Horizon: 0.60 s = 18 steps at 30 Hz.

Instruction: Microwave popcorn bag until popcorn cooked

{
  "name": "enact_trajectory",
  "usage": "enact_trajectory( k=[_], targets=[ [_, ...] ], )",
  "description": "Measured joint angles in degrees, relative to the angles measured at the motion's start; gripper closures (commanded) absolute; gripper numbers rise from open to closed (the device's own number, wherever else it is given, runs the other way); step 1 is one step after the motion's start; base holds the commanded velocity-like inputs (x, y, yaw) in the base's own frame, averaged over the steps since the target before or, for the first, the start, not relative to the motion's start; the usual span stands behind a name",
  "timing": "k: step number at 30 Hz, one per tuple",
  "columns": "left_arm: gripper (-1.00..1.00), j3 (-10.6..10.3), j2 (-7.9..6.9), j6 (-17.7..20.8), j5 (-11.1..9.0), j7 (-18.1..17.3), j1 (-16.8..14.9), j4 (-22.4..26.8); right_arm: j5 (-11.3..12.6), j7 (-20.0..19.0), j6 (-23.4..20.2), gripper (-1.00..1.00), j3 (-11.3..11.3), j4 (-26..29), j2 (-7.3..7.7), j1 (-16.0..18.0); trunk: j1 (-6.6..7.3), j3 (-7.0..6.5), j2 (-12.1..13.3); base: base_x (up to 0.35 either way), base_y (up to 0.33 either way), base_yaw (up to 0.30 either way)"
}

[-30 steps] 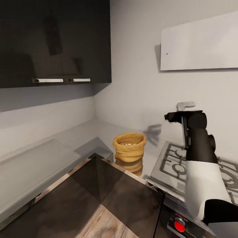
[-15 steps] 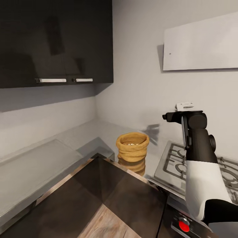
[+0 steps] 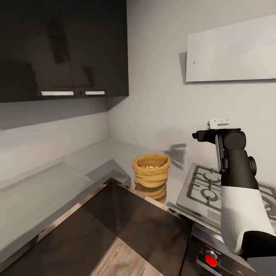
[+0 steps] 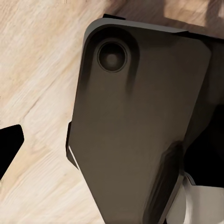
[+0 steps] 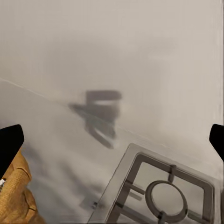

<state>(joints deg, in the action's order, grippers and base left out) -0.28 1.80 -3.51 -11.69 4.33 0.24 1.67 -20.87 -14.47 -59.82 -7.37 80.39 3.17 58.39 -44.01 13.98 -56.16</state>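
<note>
The bag [image 3: 151,170] is sitting upright on the worktop [image 3: 96,159] near its inner corner, just beside the hob [image 3: 214,191], popcorn [image 3: 150,167] showing inside. The right tool [image 3: 219,123] is hovering released above the hob. I cannot tell the left tool's state.

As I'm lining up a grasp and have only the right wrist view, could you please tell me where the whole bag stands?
Observer: In the head view the bag stands upright on the countertop, just left of the hob.
Operator: Is its top open?
Observer: Yes, the rolled rim is open, with pale popcorn showing inside.
Operator: Where is my arm relative to it?
Observer: The right arm is raised over the hob, to the bag's right and apart from it.
</note>
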Motion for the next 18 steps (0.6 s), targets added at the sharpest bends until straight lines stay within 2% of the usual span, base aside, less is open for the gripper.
enact_trajectory(
  k=[13,18],
  targets=[
    [-1.00,-0.02,0.03,0.15,0.00,0.00,0.00,0.01,0.12,0.10,0.00,-1.00,0.00,-0.13,-0.03,0.00,0.00,0.00,0.00,0.000,0.001,-0.252],
    [-1.00,-0.08,0.02,0.23,0.00,-0.06,0.00,0.01,0.12,0.10,0.01,-1.00,0.00,-2.42,-0.07,-0.01,0.00,0.00,0.00,0.000,0.170,-0.254]
  ],
)
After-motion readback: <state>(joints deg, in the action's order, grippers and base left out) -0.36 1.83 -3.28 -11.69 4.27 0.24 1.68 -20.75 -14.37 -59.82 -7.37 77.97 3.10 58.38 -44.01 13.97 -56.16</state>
